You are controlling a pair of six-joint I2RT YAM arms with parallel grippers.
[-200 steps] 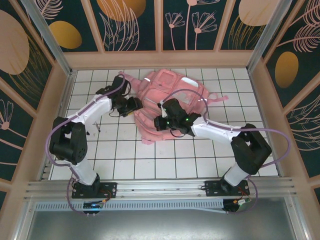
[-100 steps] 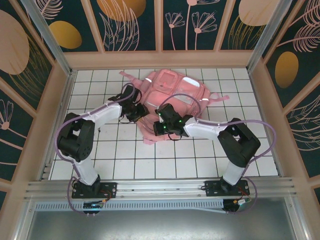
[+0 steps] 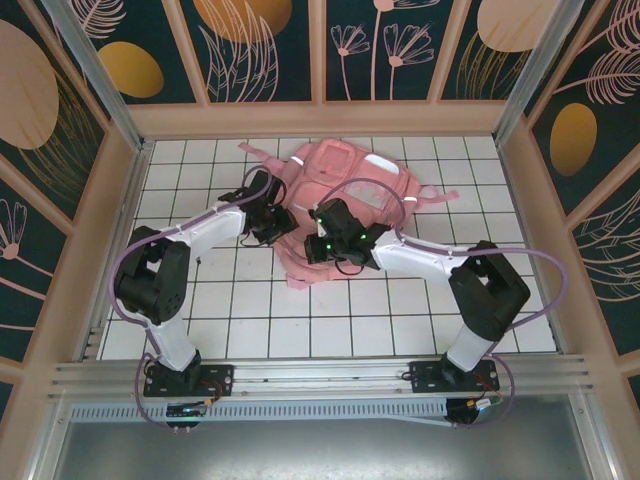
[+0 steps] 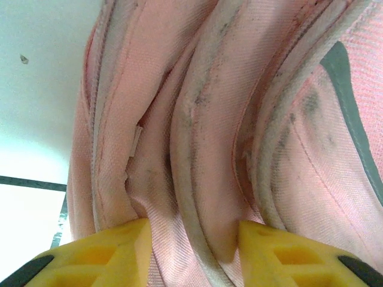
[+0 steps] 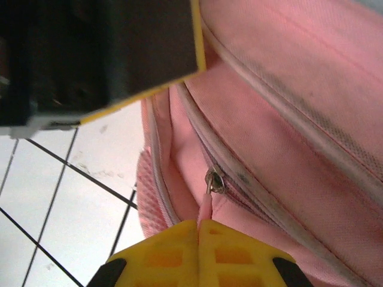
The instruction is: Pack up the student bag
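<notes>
Left tool (image 4: 192,233) holds fingers apart, right tool (image 5: 198,227) presses them together

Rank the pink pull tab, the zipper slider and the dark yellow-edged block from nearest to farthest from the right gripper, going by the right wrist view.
From the right gripper:
1. pull tab, bottom centre, pinched between the shut fingertips.
2. zipper slider, just above the tab, on the student bag.
3. dark yellow-edged block, upper left, over the tiles.

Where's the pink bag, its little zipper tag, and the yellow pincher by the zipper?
student bag (image 3: 332,168), top view, on its pink upper panel.
zipper pull (image 5: 206,208), right wrist view, on the pink tab below the metal slider.
right gripper (image 5: 198,234), right wrist view, where its shut yellow fingers meet.
</notes>
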